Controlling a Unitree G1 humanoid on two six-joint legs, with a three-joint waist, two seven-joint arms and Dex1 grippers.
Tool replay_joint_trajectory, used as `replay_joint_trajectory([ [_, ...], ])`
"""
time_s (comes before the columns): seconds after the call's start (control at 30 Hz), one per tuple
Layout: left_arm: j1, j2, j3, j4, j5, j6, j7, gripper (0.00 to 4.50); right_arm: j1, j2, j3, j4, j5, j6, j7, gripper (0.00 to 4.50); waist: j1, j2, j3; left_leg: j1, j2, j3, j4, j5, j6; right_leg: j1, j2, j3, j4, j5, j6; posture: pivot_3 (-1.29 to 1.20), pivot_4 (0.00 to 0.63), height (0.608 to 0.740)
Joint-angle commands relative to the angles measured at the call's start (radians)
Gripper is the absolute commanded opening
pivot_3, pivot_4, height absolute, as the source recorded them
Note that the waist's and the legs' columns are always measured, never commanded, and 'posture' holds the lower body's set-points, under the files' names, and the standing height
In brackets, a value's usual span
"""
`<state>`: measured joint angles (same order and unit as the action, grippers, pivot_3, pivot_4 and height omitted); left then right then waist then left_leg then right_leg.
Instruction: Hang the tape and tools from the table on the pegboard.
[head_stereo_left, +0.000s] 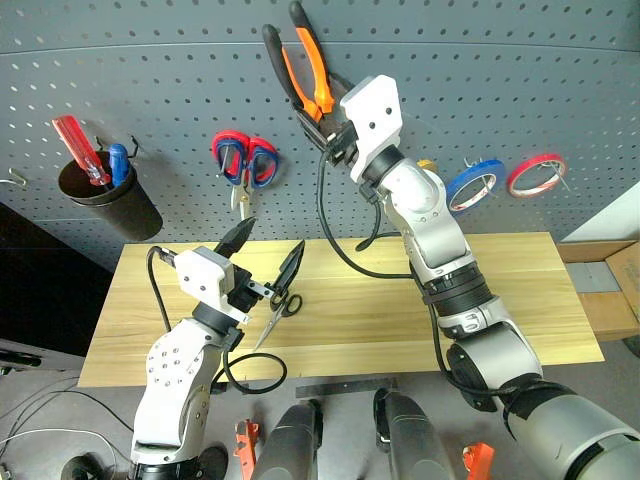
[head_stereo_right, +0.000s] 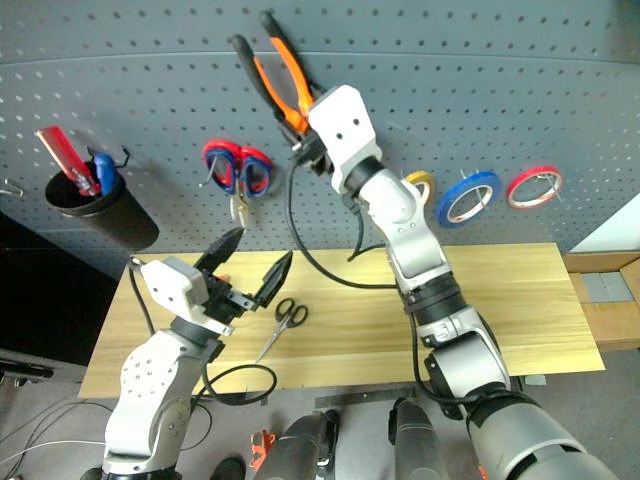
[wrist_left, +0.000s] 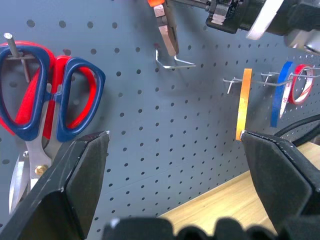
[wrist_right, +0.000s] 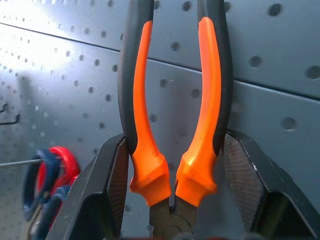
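Right gripper (head_stereo_left: 332, 128), top centre, clenches the pliers (head_stereo_left: 300, 70), handles up, seemingly just above a bare hook (wrist_left: 172, 61); left gripper (head_stereo_left: 262, 262) released.

The pegboard (head_stereo_left: 150, 70) looks like matt dark grey sheet, smooth between its holes. The table (head_stereo_left: 520, 290) top is pale wood with visible plank seams. The pliers (wrist_right: 172, 100) have smooth rubbery orange-and-black handles over dull grey metal. The red-and-blue scissors (wrist_left: 47, 95) have glossy plastic handles and bright metal blades. The wire hook (wrist_left: 172, 61) is shiny metal. The cup (head_stereo_left: 110, 200) looks like matt black plastic.
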<state>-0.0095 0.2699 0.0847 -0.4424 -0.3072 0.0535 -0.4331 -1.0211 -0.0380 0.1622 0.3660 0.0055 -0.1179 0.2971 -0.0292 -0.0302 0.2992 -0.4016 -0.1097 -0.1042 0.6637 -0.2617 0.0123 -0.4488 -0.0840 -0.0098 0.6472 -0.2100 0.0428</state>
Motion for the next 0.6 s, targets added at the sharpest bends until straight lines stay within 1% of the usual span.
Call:
replay_joint_trajectory([
  [0.03, 0.011, 0.007, 0.001, -0.065, 0.005, -0.018, 0.01, 4.5, -0.007, 0.011, -0.008, 0.006, -0.025, -0.076, -0.024, 2.27, 0.0, 0.0, 0.0, 0.0, 0.0, 0.0, 0.0, 0.0, 0.0, 0.0, 0.0, 0.0, 0.0, 0.0, 0.0, 0.02, 0.262, 0.74],
  [0.13, 0.012, 0.017, 0.009, -0.064, 0.006, -0.013, 0.013, 4.5, 0.045, 0.011, 0.022, 0.016, -0.065, -0.101, -0.026, 2.27, 0.0, 0.0, 0.0, 0.0, 0.0, 0.0, 0.0, 0.0, 0.0, 0.0, 0.0, 0.0, 0.0, 0.0, 0.0, 0.02, 0.262, 0.74],
  [0.2, 0.013, 0.024, 0.017, -0.061, 0.003, -0.012, 0.013, 4.5, 0.079, 0.028, 0.018, 0.007, -0.066, -0.085, -0.042, 2.27, 0.001, 0.0, 0.0, 0.0, 0.0, 0.0, 0.0, 0.0, 0.0, 0.0, 0.0, 0.0, 0.0, 0.0, 0.0, 0.03, 0.256, 0.74],
  [0.3, 0.011, 0.03, 0.018, -0.06, -0.001, -0.009, 0.015, 4.5, 0.127, 0.032, 0.039, 0.013, -0.118, -0.098, -0.076, 2.26, 0.0, 0.0, -0.001, 0.0, 0.0, 0.0, 0.0, 0.0, 0.0, 0.0, 0.0, 0.0, 0.0, 0.0, 0.0, 0.03, 0.259, 0.74],
  [0.43, -0.001, 0.025, 0.017, -0.05, 0.004, -0.008, 0.027, 4.5, 0.157, 0.041, 0.034, 0.003, -0.135, -0.061, -0.11, 2.26, -0.001, -0.001, -0.002, 0.0, 0.0, 0.001, 0.0, 0.0, 0.0, 0.0, 0.001, 0.001, 0.001, 0.0, 0.0, 0.03, 0.262, 0.74],
  [0.6, -0.014, 0.031, 0.018, -0.027, 0.012, -0.009, 0.034, 4.5, 0.162, 0.049, 0.03, -0.019, -0.139, -0.018, -0.115, 2.26, 0.0, 0.0, -0.002, 0.001, 0.0, 0.001, 0.0, 0.0, 0.0, 0.0, 0.001, 0.001, 0.001, 0.0, 0.0, 0.02, 0.264, 0.74],
])
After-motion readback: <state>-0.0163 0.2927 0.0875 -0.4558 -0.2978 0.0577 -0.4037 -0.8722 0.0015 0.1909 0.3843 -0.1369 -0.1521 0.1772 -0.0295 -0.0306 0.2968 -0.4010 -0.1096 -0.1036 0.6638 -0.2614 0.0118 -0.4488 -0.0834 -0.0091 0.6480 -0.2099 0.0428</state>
